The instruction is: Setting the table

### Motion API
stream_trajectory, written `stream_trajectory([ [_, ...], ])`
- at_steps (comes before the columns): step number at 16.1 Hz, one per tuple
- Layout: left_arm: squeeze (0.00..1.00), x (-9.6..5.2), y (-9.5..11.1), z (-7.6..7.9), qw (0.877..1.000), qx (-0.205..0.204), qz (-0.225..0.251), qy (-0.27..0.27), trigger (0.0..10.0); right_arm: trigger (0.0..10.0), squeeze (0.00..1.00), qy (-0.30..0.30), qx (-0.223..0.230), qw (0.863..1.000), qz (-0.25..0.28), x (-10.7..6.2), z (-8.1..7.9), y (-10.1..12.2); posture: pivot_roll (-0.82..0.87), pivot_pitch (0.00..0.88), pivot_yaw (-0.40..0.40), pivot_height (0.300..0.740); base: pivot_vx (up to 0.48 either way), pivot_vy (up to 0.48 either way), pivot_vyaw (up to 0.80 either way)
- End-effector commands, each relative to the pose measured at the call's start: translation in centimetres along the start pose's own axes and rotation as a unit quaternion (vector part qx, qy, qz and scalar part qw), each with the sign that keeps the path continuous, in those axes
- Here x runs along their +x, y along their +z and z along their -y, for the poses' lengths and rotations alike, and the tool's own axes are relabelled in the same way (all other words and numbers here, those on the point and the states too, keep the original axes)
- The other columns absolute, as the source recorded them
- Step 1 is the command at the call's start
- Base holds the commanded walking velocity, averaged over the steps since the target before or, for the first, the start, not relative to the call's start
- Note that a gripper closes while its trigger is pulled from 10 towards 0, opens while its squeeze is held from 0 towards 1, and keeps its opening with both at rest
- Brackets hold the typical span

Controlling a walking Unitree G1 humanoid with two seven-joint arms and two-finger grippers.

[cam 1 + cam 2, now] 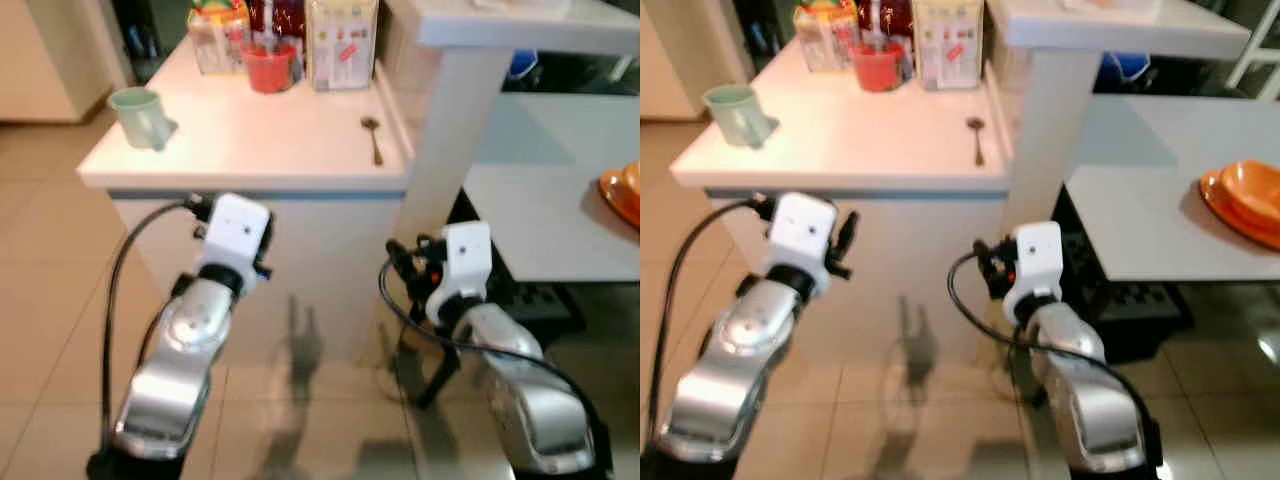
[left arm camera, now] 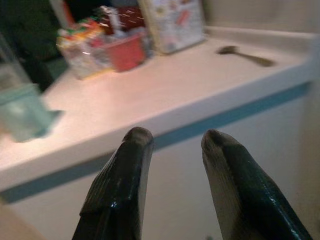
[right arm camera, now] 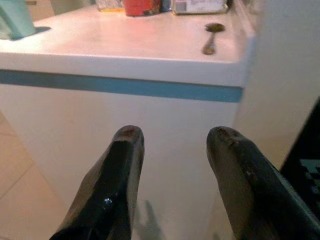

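Spoon (image 1: 372,137), slim dark metal, is laid near the right edge of the white blue-banded counter (image 1: 250,160). A pale green mug (image 1: 138,117) is placed far left. Left gripper (image 2: 172,142) and right gripper (image 3: 175,137) are held below the counter edge, fingers parted, empty.

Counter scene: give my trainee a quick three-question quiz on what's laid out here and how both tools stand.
1. True or false: the spoon lies on the white counter, near its right edge.
2. Which stands nearest the counter's left edge? A) red cup B) green mug C) spoon
3. Fill in: both the left tool and the right tool are ____ and hold nothing.

Key: 1 true. 2 B. 3 open; both sit below the counter top, in front of its white face. The orange dishes sit on the separate table to the right.
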State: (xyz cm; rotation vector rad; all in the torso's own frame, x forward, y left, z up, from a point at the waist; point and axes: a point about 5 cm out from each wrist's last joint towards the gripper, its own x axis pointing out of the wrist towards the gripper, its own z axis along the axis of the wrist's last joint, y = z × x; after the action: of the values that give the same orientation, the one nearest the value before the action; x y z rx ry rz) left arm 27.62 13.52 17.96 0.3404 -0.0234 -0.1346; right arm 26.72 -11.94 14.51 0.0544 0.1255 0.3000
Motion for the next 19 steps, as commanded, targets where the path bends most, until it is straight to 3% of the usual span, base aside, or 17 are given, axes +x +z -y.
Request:
stream_trajectory([
  [1,0.0,0.2,-0.1,-1.1,0.999,0.012,-0.007,0.031,10.0,10.0,0.0,-0.003,-0.009,1.0,0.013,0.3,-0.1,0.5,0.03,0.0,-0.027,0.74,0.0,-0.48,0.0],
  [3,0.0,0.4,0.2,-1.8,0.998,-0.003,0.007,0.055,10.0,10.0,0.0,-0.01,-0.004,1.0,0.024,0.5,0.3,1.1,0.03,0.0,-0.027,0.74,0.0,-0.24,0.0],
  [6,0.0,0.4,0.3,-1.6,0.999,-0.015,0.011,0.044,10.0,10.0,0.0,-0.027,0.012,0.999,0.036,0.8,0.8,1.4,0.04,0.0,-0.031,0.74,0.0,0.0,0.0],
  [9,0.0,0.4,0.3,-2.0,0.999,-0.03,0.014,0.043,10.0,10.0,0.0,-0.041,-0.018,0.998,0.046,1.2,0.9,1.9,0.04,0.0,-0.027,0.74,0.0,0.0,0.0],
  [12,0.0,0.5,0.6,-1.8,0.999,-0.032,0.02,0.033,10.0,10.0,0.0,-0.066,-0.011,0.996,0.057,1.6,1.8,2.4,0.05,0.0,-0.033,0.74,0.257,0.0,0.72],
  [19,0.0,0.5,0.6,-1.8,0.999,-0.035,0.023,0.014,10.0,10.0,0.0,-0.06,0.008,0.996,0.064,1.8,1.6,2.8,0.05,0.0,-0.03,0.74,0.313,0.0,0.0],
])
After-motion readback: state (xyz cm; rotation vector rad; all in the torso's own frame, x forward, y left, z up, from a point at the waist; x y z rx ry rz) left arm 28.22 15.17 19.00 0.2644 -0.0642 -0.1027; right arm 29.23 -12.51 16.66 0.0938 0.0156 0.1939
